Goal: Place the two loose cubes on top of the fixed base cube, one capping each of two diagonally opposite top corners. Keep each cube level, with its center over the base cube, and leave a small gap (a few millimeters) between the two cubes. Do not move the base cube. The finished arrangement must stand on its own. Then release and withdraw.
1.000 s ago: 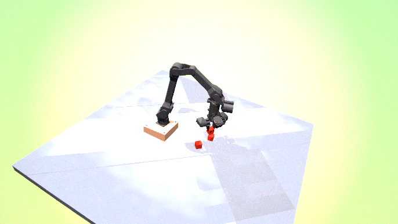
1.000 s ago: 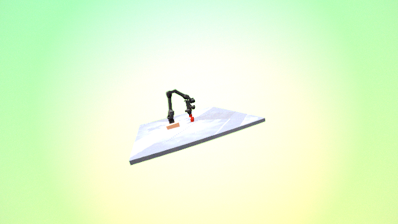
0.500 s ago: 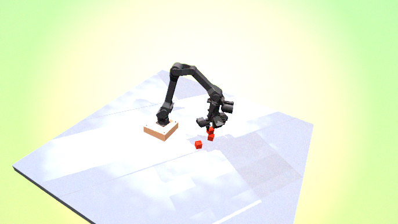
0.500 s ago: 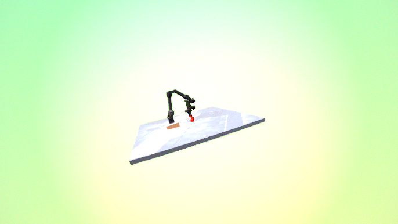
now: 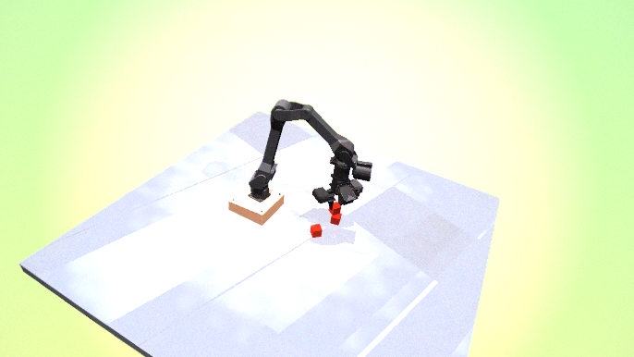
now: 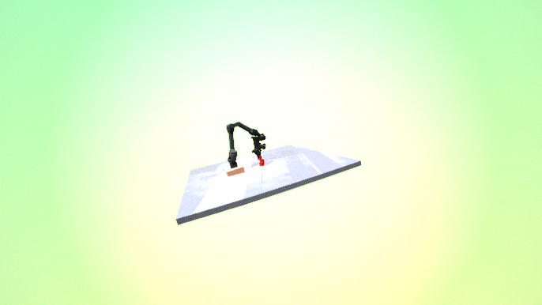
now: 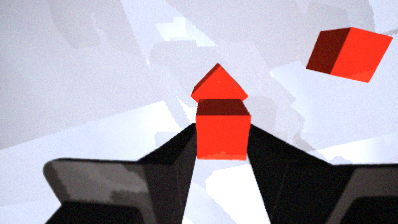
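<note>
Three red cubes look alike. My gripper (image 5: 334, 207) (image 7: 220, 128) is shut on one red cube (image 5: 336, 208) (image 7: 223, 137), held in the air with its sides against both fingers. A second red cube (image 5: 335, 219) (image 7: 219, 85) stands on the table just below it. In the wrist view it shows partly behind the held cube, turned about 45 degrees to it. Whether they touch is hard to tell. A third red cube (image 5: 316, 230) (image 7: 357, 55) stands apart on the table, to the lower left in the top view. In the exterior view the cubes overlap as a small red patch.
The arm's wooden base block (image 5: 249, 215) (image 6: 235, 172) stands on the table (image 5: 162, 277) (image 6: 272, 186), left of the cubes in the top and exterior views. The table's dark front edge shows. Patchy light and shadow cover the table top.
</note>
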### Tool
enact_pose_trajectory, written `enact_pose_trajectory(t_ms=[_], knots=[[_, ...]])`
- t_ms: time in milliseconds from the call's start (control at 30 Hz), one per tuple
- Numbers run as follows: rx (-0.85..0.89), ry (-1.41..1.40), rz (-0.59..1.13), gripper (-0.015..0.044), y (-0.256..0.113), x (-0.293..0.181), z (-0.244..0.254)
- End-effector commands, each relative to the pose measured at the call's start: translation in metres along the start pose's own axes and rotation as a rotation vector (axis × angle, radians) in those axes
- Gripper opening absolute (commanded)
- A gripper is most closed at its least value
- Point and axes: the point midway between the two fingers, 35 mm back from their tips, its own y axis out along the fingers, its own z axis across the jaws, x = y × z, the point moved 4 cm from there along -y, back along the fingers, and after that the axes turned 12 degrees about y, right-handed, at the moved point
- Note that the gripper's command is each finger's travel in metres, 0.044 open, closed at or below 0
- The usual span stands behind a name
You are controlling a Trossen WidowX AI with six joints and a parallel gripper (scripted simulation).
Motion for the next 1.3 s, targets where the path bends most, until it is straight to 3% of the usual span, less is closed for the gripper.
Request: enact_pose_trajectory(t_ms=[0,400,533,1267], knots=[[-0.001,0.005,0.004,0.0105,0.002,0.000,0.000],[-0.001,0.005,0.004,0.0105,0.002,0.000,0.000],[-0.001,0.005,0.004,0.0205,0.002,0.000,0.000],[0.000,0.000,0.000,0.0205,-0.030,0.000,0.000]])
